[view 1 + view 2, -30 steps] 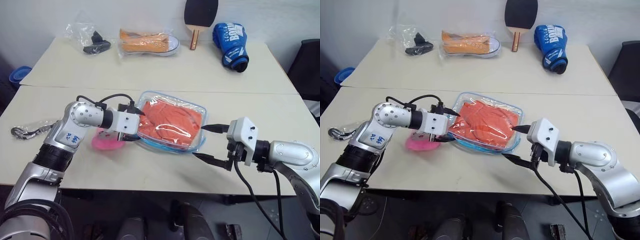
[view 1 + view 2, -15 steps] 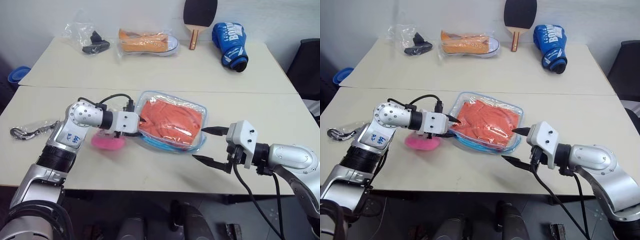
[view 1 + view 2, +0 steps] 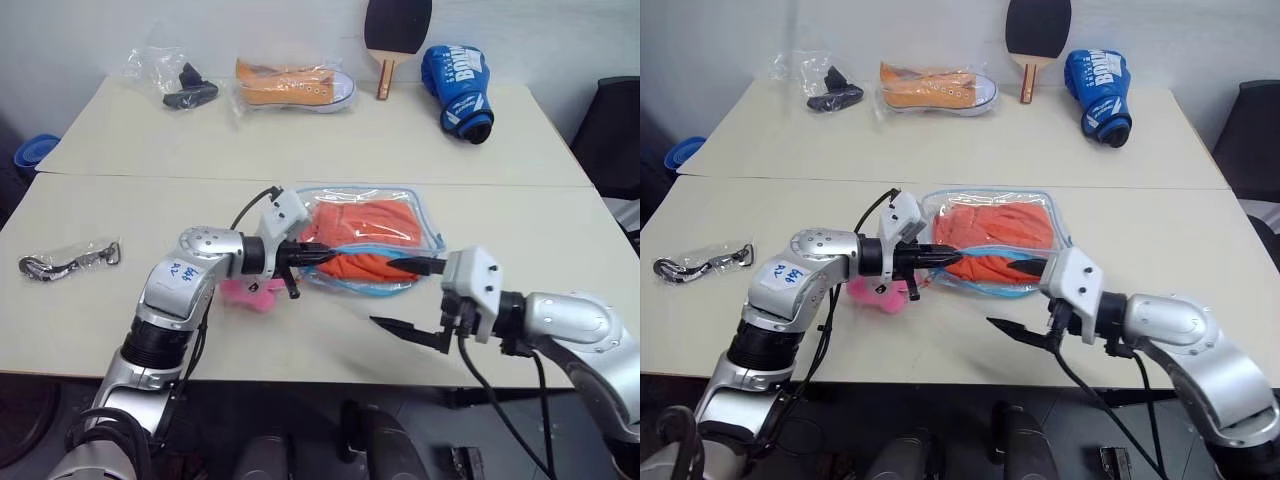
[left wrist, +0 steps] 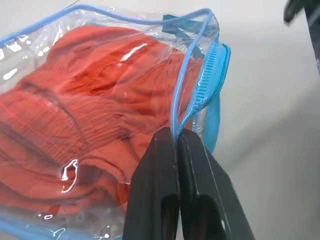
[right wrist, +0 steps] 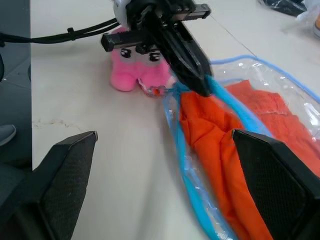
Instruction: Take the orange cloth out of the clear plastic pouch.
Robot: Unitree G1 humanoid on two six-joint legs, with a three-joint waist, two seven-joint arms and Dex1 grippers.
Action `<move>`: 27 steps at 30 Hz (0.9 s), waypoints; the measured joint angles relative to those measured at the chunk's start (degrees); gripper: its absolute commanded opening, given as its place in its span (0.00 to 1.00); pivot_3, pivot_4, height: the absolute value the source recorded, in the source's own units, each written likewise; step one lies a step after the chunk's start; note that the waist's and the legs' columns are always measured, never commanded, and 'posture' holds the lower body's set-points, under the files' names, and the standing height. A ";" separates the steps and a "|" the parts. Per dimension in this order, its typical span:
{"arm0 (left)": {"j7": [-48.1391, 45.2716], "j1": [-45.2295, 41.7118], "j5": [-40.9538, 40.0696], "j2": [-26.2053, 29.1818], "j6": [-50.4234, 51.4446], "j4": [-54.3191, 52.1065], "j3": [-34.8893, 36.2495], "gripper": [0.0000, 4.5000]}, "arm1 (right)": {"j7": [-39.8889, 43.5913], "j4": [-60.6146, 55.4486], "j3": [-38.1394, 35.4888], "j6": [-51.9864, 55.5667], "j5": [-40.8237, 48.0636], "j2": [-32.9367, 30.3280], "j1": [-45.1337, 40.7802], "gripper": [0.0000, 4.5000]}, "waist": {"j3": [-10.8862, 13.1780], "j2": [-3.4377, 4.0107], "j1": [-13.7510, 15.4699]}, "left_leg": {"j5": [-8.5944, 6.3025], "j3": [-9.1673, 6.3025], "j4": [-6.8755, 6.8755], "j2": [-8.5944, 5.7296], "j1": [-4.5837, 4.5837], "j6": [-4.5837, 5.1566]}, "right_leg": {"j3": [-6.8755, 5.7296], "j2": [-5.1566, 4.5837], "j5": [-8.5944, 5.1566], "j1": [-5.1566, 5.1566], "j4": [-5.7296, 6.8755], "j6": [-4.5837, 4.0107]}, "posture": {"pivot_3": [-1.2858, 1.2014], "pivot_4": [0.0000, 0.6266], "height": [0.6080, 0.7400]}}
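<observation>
one flat clear plastic pouch with light blue zipper trim (image 3: 375,235) lies mid-table holding one orange cloth (image 3: 365,225), one pink plush charm (image 3: 250,291) beside it. the left gripper (image 3: 325,255) is pinched on the pouch's blue edge; the right gripper (image 3: 405,296) hangs spread, holding nothing.

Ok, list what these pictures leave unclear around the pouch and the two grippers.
- Far end of the orange cloth: left wrist view, cut off by the picture edge.
- Right gripper finger bases: right wrist view, cut off below.
- Pink plush charm: eye views, partly behind the left gripper, which is shut on the clear plastic pouch trim.
- Print on the blue boxing glove: too small.
</observation>
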 measured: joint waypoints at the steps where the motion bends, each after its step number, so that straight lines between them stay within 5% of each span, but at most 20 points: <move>1: 0.68 0.01 0.00 -0.03 0.25 -0.12 0.02 0.00 | -1.09 0.93 1.68 -0.14 -1.61 0.86 -0.70 0.91 | 0.00 0.00 -0.04 | 0.02 0.03 -0.01 -0.01 0.05 -0.03 | 0.05 -0.01 -0.01 -0.01 0.00 -0.01 | 0.52 0.24 1.00; 5: 1.87 0.00 -0.22 -0.15 0.51 -1.56 -0.06 0.00 | -6.14 7.56 6.45 -1.37 -9.46 4.65 -3.88 0.63 | 0.00 0.01 0.09 | 0.03 0.03 -0.01 -0.01 0.02 -0.05 | 0.06 -0.01 -0.01 -0.06 0.07 -0.02 | 0.52 0.24 1.00; 27: 4.30 0.03 -0.37 -0.89 -1.08 -1.86 -1.93 0.00 | -15.86 24.80 17.36 -10.50 -36.33 12.10 -10.85 0.63 | -0.01 0.01 0.05 | 0.04 0.04 0.01 -0.02 -0.02 -0.07 | 0.02 -0.04 -0.01 -0.05 0.03 -0.02 | 0.52 0.24 1.00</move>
